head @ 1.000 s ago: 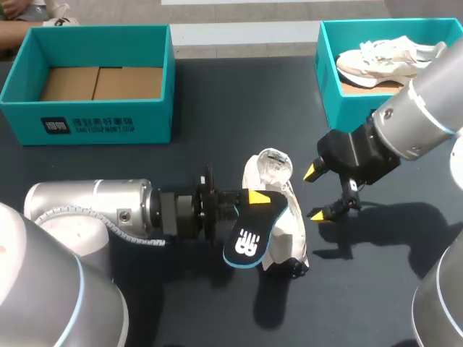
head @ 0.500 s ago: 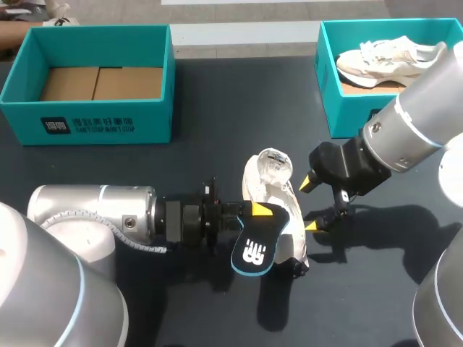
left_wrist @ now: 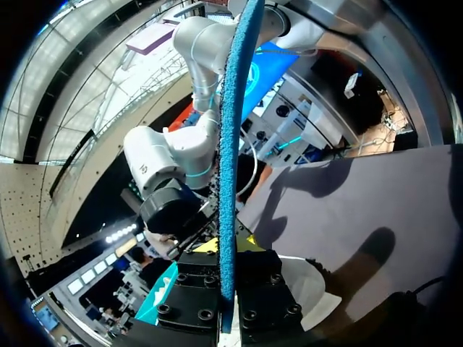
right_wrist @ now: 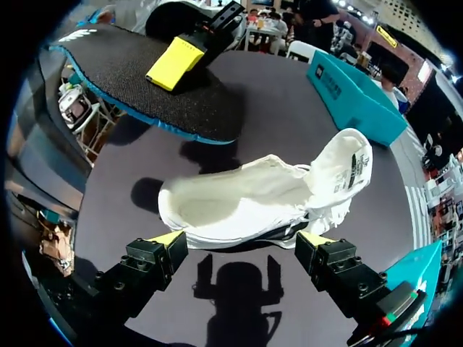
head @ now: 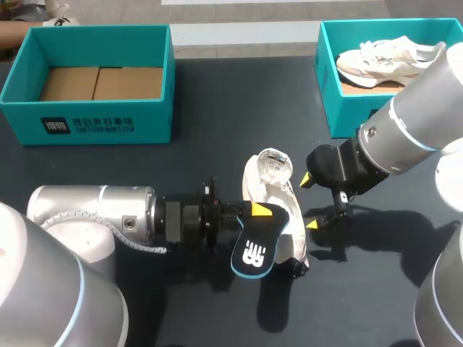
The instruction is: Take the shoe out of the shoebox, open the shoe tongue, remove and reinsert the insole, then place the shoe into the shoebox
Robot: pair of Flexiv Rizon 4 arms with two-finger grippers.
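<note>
a: left gripper point(head: 260, 211) clamps insole point(head: 253, 249); right gripper point(head: 309, 202) spread beside shoe point(head: 278, 195) on table point(head: 217, 108).
b: boxes?
a: right shoebox point(head: 329, 94) holds another shoe point(head: 383, 58); left shoebox point(head: 153, 123) shows cardboard floor point(head: 101, 83), black print point(head: 87, 126) outside.

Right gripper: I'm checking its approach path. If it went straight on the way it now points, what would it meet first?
Most likely the white shoe, which lies just ahead of the right gripper and its open fingers. The insole is held farther on, beyond the shoe. Depth is hard to judge here.
</note>
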